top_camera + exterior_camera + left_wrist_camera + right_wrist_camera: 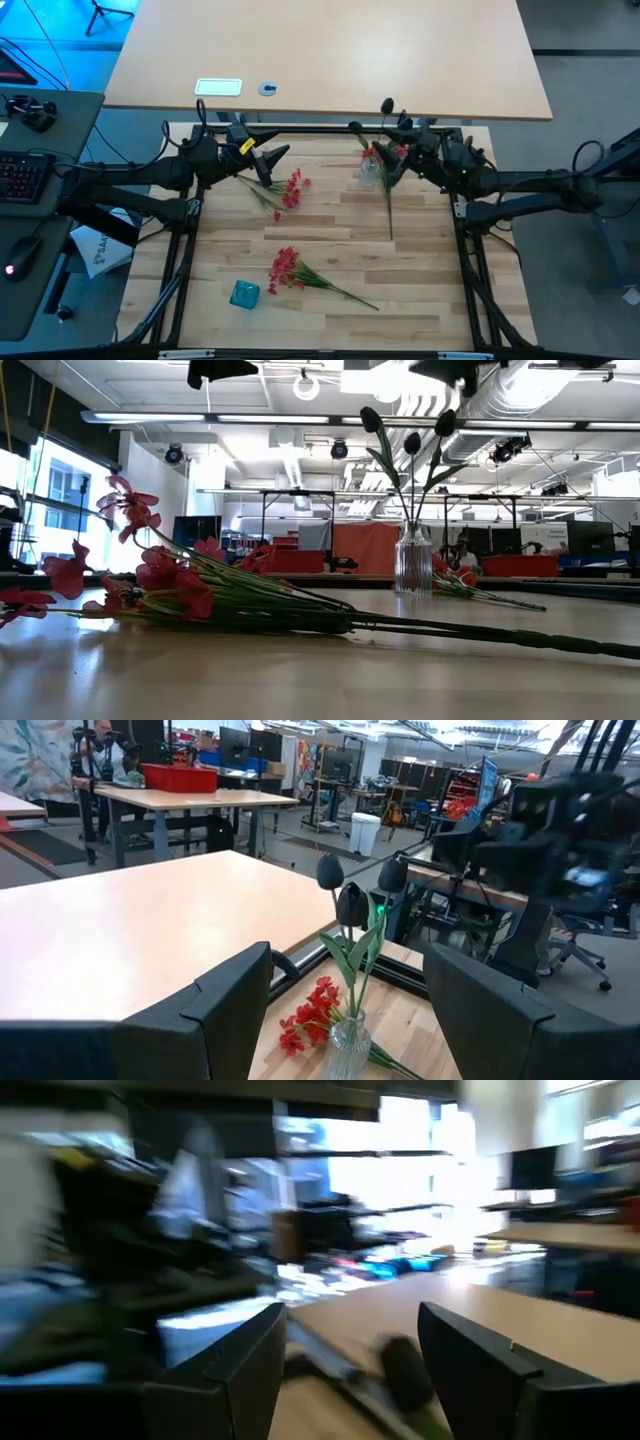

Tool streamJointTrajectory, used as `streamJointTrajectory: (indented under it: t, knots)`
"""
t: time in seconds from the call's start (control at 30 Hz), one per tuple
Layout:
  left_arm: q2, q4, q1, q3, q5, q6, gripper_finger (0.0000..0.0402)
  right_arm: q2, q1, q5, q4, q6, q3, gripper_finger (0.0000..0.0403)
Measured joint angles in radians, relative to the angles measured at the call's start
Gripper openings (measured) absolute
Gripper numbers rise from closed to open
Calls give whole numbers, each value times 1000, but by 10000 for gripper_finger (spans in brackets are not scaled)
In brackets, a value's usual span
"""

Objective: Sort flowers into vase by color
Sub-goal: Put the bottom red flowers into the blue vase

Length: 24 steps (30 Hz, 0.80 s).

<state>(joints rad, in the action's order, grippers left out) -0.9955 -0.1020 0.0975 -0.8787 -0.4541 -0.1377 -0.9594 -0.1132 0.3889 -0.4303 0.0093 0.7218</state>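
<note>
A clear ribbed glass vase [413, 565] stands near the table's far edge, right of centre, with three dark-budded stems [352, 905] upright in it. Red sprigs [308, 1018] lie at its base. One red sprig [285, 192] lies on the table near my left gripper [272, 160], which is open and hovers left of the vase, facing it. A red bunch [292, 270] lies near the front, beside a small teal vase [245, 293]. My right gripper [350, 1370] is open beside the glass vase, with a blurred dark bud [402, 1368] between its fingers, apart from both.
A long green stem [390, 210] lies on the table, running from the glass vase toward the near edge. A second, larger table [330, 50] adjoins the far edge. Black frame rails [180, 260] run along both sides. Bare wood shows in the middle.
</note>
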Motion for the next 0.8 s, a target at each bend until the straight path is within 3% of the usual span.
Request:
streamJointTrajectory:
  t: [0.13,0.33,0.47,0.63,0.8]
  knots:
    - [1,-3,0,0,20,-16,250,-44,26,-184,-1,135,52,223]
    - [27,-11,0,0,210,-93,250,-162,132,-395,3,224,142,224]
    - [34,60,-24,-32,297,-147,250,-204,209,-416,92,152,217,224]
    - [2,344,-94,-144,300,-150,250,-204,263,-335,345,99,345,224]
    - [-30,576,-158,-201,299,-185,250,-213,298,-333,614,250,429,224]
